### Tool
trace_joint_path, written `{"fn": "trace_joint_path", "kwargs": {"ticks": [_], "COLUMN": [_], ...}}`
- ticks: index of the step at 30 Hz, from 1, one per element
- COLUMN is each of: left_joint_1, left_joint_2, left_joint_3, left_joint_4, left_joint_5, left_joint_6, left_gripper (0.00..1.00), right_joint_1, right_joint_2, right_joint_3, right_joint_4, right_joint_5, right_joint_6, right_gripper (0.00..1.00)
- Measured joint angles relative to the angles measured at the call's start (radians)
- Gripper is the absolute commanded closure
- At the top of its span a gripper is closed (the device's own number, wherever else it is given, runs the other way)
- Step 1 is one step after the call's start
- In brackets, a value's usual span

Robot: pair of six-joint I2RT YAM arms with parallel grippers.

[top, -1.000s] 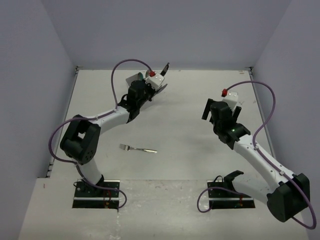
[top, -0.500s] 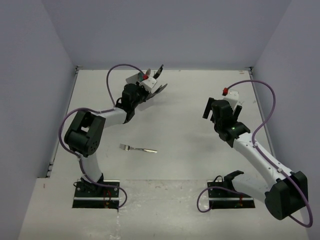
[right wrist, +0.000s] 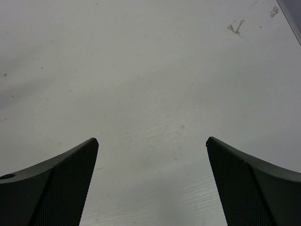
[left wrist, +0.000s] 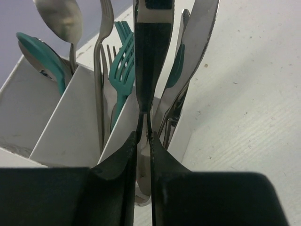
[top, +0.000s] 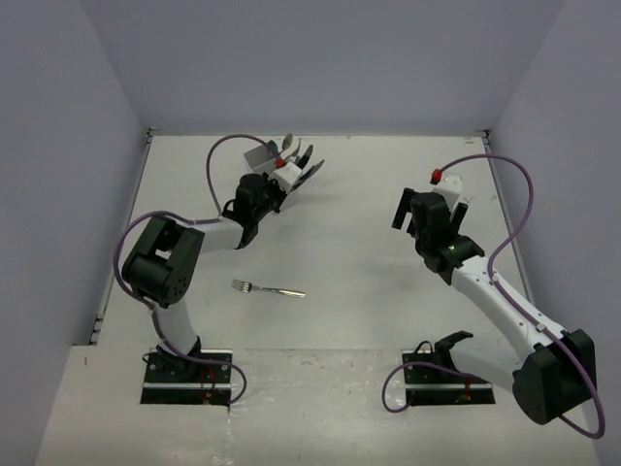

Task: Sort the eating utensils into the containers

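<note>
The white three-compartment organiser [top: 258,153] stands at the back left. In the left wrist view its compartments [left wrist: 70,117] hold a teal spoon [left wrist: 42,54] and a silver spoon [left wrist: 61,19], a teal fork [left wrist: 123,52] and a silver fork [left wrist: 101,56], and silver knives [left wrist: 200,37]. My left gripper [left wrist: 143,134] is shut on a silver utensil [left wrist: 153,52] that looks like a knife, held over the divider beside the knife compartment. It also shows in the top view [top: 299,165]. A silver fork [top: 268,289] lies on the table. My right gripper [right wrist: 151,140] is open and empty above bare table.
The back wall stands just behind the organiser. The white table [top: 369,282] is enclosed by purple-grey walls on three sides. The right arm [top: 485,282] reaches in from the lower right, its wrist [top: 432,214] at mid right.
My left gripper has swung left and closer to the organiser with the utensil in it. The right arm has barely moved. The fork on the table has not moved.
</note>
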Motion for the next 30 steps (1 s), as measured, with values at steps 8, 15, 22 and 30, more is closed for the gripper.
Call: {"fn": "trace_joint_path", "kwargs": {"ticks": [8, 15, 22, 30], "left_joint_1": [0.0, 0.0, 0.0, 0.0], "left_joint_2": [-0.006, -0.121, -0.168, -0.431], "left_joint_3": [0.15, 0.111, 0.101, 0.14], "left_joint_4": [-0.2, -0.238, -0.267, -0.541], "left_joint_5": [0.031, 0.034, 0.025, -0.155], "left_joint_6": [-0.01, -0.011, -0.072, -0.539], "left_gripper": [0.75, 0.72, 0.0, 0.0], "right_joint_1": [0.0, 0.0, 0.0, 0.0], "right_joint_2": [-0.007, -0.048, -0.073, -0.101], "right_joint_3": [0.0, -0.008, -0.014, -0.015], "right_joint_4": [0.003, 0.011, 0.019, 0.018], "right_joint_5": [-0.008, -0.008, -0.034, -0.067], "right_joint_6": [0.0, 0.0, -0.008, -0.006], "right_gripper": [0.01, 0.01, 0.01, 0.01]}}
